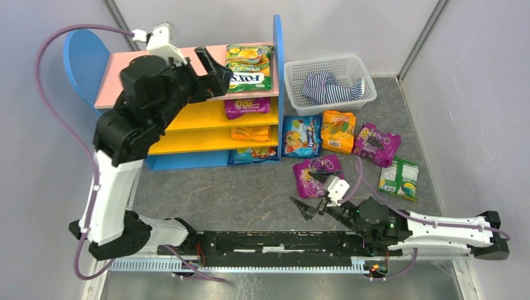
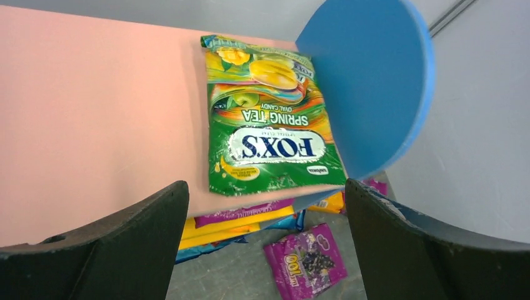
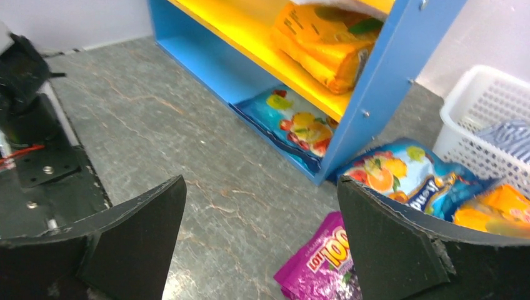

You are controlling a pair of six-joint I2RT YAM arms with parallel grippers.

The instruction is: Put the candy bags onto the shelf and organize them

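The shelf (image 1: 156, 69) stands at the back left. A green FOX'S candy bag (image 1: 250, 67) lies flat on its pink top board (image 2: 94, 106), by the blue side panel (image 2: 375, 81). My left gripper (image 1: 219, 72) is open and empty just in front of that bag (image 2: 269, 119). The lower boards hold a purple bag (image 1: 247, 107), an orange bag (image 1: 250, 133) and a blue bag (image 1: 253, 154). My right gripper (image 1: 310, 192) is open and empty, well above the table beside a purple bag (image 1: 317, 175), which also shows in the right wrist view (image 3: 322, 259).
On the table right of the shelf lie a blue bag (image 1: 301, 135), an orange bag (image 1: 338, 131), a purple bag (image 1: 376, 144) and a green bag (image 1: 399, 178). A white mesh basket (image 1: 294, 78) with a striped cloth (image 1: 331, 86) stands at the back.
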